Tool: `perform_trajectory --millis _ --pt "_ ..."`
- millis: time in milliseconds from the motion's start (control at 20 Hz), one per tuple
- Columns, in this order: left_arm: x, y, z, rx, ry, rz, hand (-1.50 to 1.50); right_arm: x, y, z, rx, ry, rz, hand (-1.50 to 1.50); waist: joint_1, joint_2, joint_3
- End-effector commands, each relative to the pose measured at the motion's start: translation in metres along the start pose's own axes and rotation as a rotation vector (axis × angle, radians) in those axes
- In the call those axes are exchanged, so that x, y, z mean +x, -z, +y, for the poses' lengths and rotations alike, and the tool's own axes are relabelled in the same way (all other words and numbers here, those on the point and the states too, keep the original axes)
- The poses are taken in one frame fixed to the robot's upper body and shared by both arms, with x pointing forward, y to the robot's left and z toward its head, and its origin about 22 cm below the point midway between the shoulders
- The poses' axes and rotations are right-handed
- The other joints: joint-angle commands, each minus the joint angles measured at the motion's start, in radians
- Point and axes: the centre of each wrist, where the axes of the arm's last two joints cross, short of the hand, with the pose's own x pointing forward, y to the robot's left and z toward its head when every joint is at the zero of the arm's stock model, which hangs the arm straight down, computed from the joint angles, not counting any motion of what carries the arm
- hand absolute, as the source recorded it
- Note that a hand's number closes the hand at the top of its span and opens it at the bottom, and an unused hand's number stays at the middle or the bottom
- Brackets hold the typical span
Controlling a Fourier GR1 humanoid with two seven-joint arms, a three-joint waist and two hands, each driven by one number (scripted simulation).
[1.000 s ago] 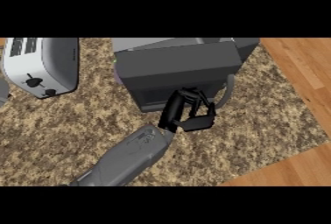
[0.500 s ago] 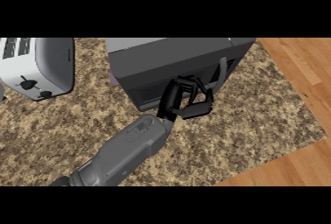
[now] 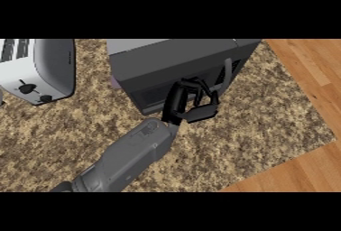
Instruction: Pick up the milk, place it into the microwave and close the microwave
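Speckled desk (image 3: 253, 131) carries the left hand (image 3: 190, 106), fingers (image 3: 200, 88) curled against the shut microwave (image 3: 173, 67) door, holding nothing visible; milk is not visible, and pushing off-centre could shift the toaster-side (image 3: 36, 67) appliance.

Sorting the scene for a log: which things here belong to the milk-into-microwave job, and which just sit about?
Job:
- microwave, door looks shut
- hand at the door's front, fingers curled
- milk: not visible

Just there:
- toaster, at left
- counter
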Motion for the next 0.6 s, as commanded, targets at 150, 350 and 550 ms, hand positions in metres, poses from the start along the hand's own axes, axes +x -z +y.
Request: perform_trajectory --millis 150,350,550 --pt "0.013 0.023 0.004 0.023 -0.005 -0.05 1.5 0.007 0.006 -0.017 -0.018 -0.035 -0.002 -1.5 -0.008 0.01 0.001" --pt "0.013 0.025 0.003 0.032 -0.003 -0.062 1.5 0.013 0.012 -0.026 -0.011 -0.054 -0.016 -1.5 -0.014 0.008 0.002" --pt "0.009 0.022 0.005 0.035 -0.01 -0.063 1.5 0.014 0.014 -0.032 -0.004 -0.061 -0.005 -1.5 -0.012 0.016 0.002"
